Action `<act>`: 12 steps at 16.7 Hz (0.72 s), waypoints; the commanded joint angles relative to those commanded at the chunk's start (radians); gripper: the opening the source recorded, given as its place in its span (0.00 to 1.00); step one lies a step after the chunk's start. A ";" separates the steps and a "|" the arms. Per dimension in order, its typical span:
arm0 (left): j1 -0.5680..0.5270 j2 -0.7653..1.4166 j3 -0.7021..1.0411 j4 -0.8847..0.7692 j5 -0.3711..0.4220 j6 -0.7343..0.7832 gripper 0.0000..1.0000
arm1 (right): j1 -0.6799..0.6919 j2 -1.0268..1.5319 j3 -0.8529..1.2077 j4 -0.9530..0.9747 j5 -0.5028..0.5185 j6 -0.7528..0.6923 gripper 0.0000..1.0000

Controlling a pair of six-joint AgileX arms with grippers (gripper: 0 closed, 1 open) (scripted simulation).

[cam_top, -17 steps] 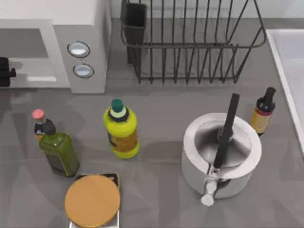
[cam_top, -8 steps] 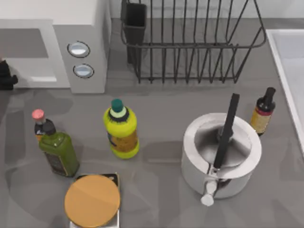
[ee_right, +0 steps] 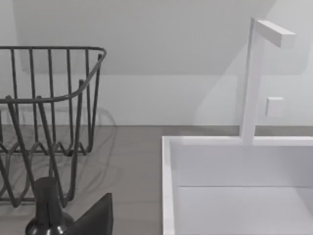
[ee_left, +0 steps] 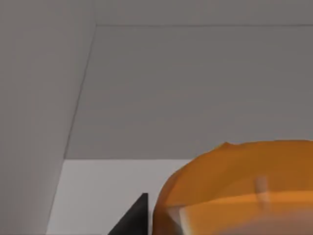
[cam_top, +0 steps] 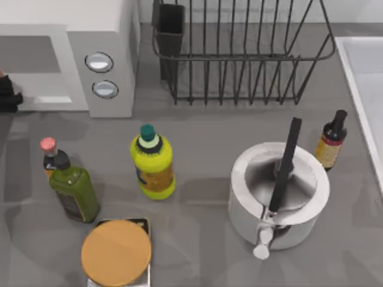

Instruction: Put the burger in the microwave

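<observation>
The white microwave stands at the back left, its two round knobs facing the table. My left gripper is a dark shape at the top view's left edge, just in front of the microwave's opening. In the left wrist view the orange burger sits close to the camera beside a black finger, and the gripper is shut on it. The light grey cavity lies beyond the burger. In the right wrist view one dark finger of my parked right gripper stands well off centre, open.
A black wire rack stands at the back. A yellow bottle, a green bottle and an orange disc on a square base stand in front of the microwave. A white pot with a black ladle, a small dark bottle and a white sink are at the right.
My left gripper has hardly moved along the microwave's front, so about as much of it shows at the top view's edge. Nothing else has moved.
</observation>
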 joint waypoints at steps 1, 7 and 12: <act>-0.003 0.024 0.034 -0.014 -0.003 -0.002 0.00 | 0.000 0.000 0.000 0.000 0.000 0.000 1.00; -0.038 0.219 0.384 -0.145 -0.033 -0.017 0.00 | 0.000 0.000 0.000 0.000 0.000 0.000 1.00; -0.069 0.364 0.660 -0.263 -0.061 -0.030 0.00 | 0.000 0.000 0.000 0.000 0.000 0.000 1.00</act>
